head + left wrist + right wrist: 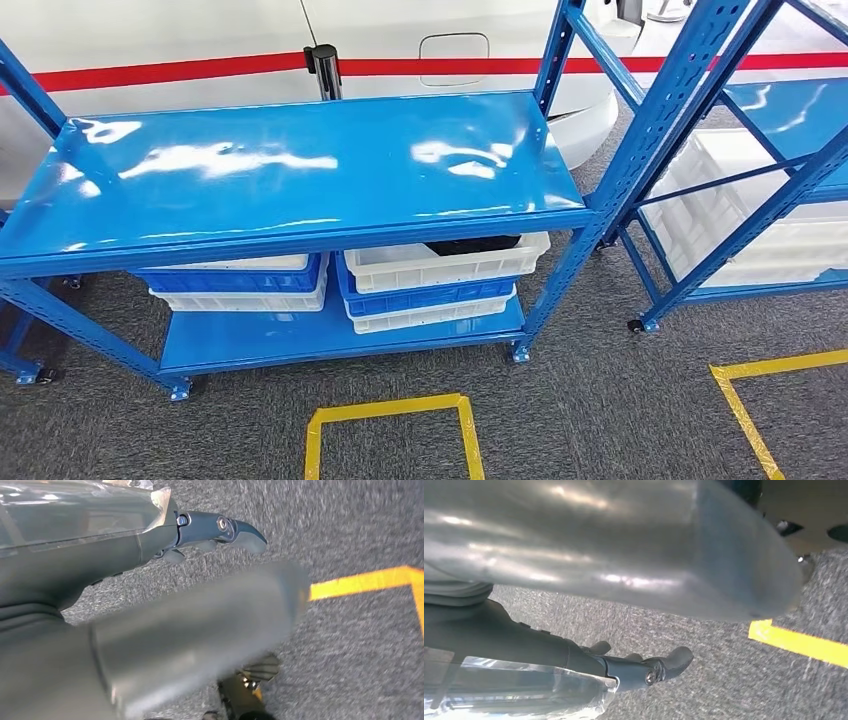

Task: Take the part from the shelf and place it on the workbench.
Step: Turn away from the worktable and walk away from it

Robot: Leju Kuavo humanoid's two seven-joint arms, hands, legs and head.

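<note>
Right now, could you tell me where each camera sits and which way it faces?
Head view: high on the body, looking forward and down at the blue shelf.
Left wrist view: behind the left hand, facing the carpet.
Right wrist view: behind the right hand, also facing it.
Both wrist views share carpet and yellow floor tape.

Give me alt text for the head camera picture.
A blue metal shelf with a bare, shiny top stands on grey carpet; white and blue bins are stacked on its lower level, one holding something dark. Yellow floor tape marks a square in front.
</note>
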